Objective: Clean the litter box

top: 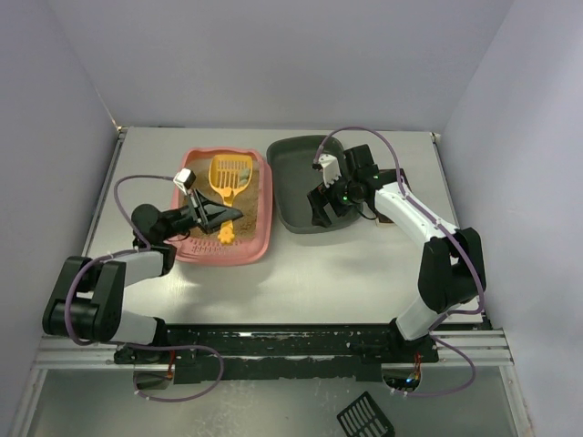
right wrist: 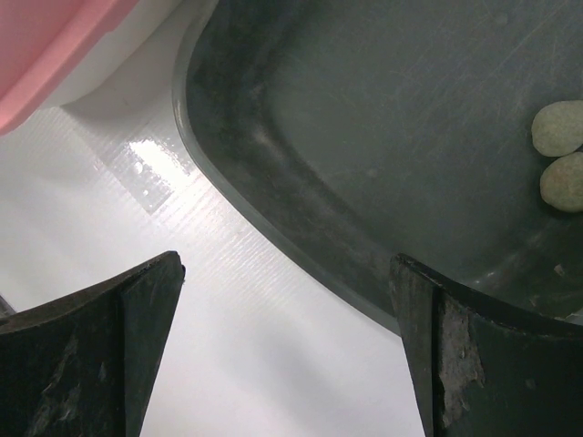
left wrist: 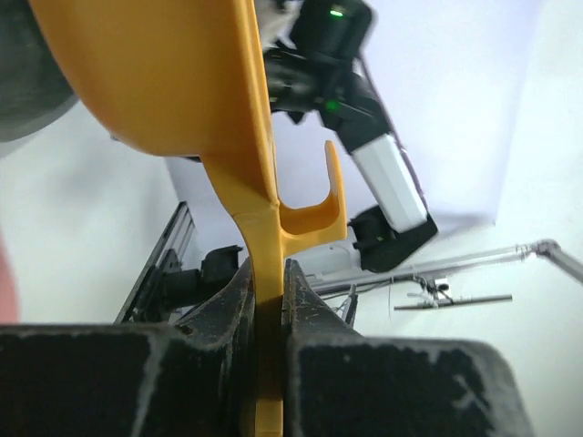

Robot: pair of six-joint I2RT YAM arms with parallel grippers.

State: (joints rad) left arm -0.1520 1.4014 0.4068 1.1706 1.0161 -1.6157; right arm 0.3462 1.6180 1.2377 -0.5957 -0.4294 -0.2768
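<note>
The pink litter box (top: 265, 214) with tan litter sits left of centre; its corner shows in the right wrist view (right wrist: 46, 45). An orange slotted scoop (top: 230, 173) lies over the litter, head toward the back. My left gripper (top: 219, 216) is shut on the scoop's handle (left wrist: 264, 246), seen edge-on between the fingers (left wrist: 267, 273). My right gripper (top: 321, 215) is open and empty (right wrist: 287, 264), above the near-left corner of the dark grey tray (right wrist: 383, 118). Two pale clumps (right wrist: 557, 127) lie in that tray.
The dark grey tray (top: 301, 173) stands right beside the litter box. White walls close in the table on three sides. A black slotted piece (top: 364, 417) lies below the table's front rail. A small brown thing (top: 390, 218) shows behind the right arm.
</note>
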